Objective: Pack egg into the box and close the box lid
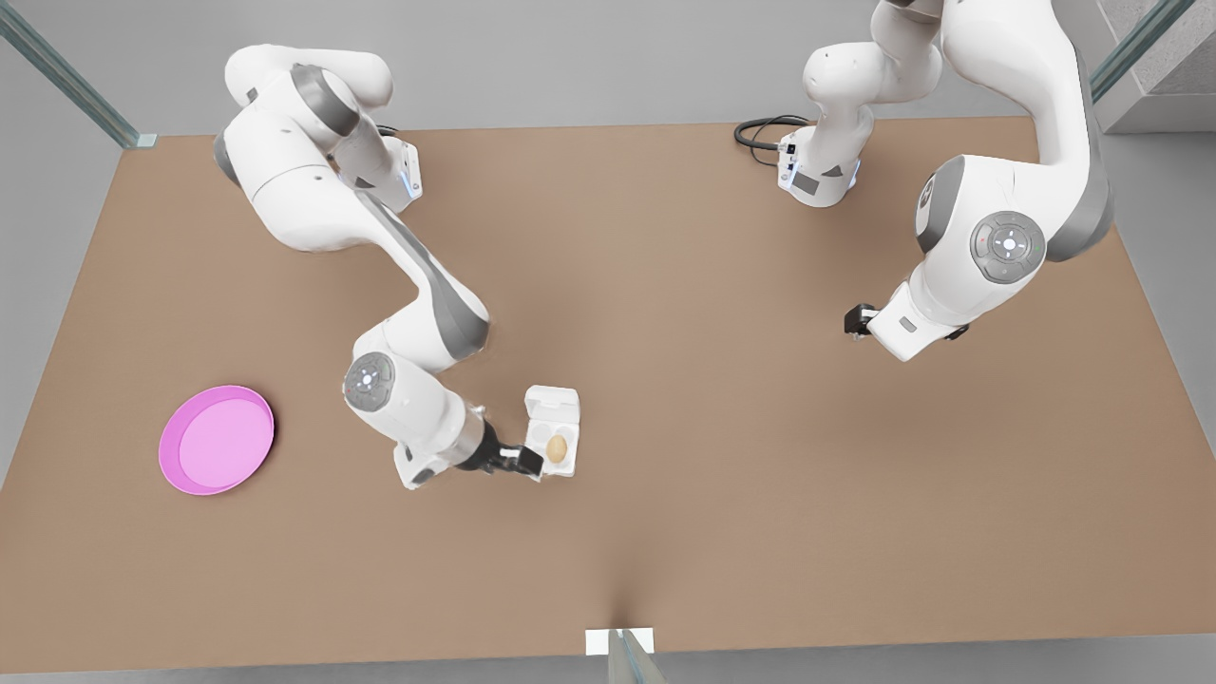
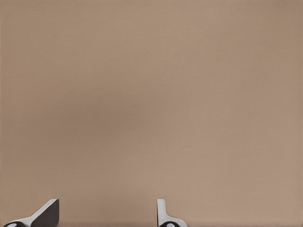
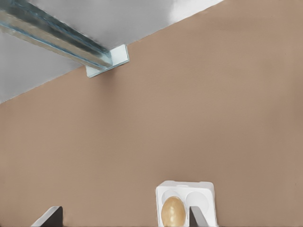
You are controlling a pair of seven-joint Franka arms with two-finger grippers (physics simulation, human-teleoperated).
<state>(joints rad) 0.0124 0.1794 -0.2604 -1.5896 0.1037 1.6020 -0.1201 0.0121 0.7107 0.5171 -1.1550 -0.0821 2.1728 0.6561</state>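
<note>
The egg (image 1: 557, 448) sits in a hollow of the box (image 1: 554, 450), whose box lid (image 1: 553, 406) lies open at its 12 o'clock. At 9 o'clock, the right gripper (image 1: 528, 462) is spread wide, empty. The left gripper (image 1: 854, 320) waits at 2 o'clock, fingers apart.

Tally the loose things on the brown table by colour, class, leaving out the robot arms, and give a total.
Pink: 1, the plate
White: 1, the box with its open box lid
Tan-brown: 1, the egg sitting in the box
Total: 3
</note>
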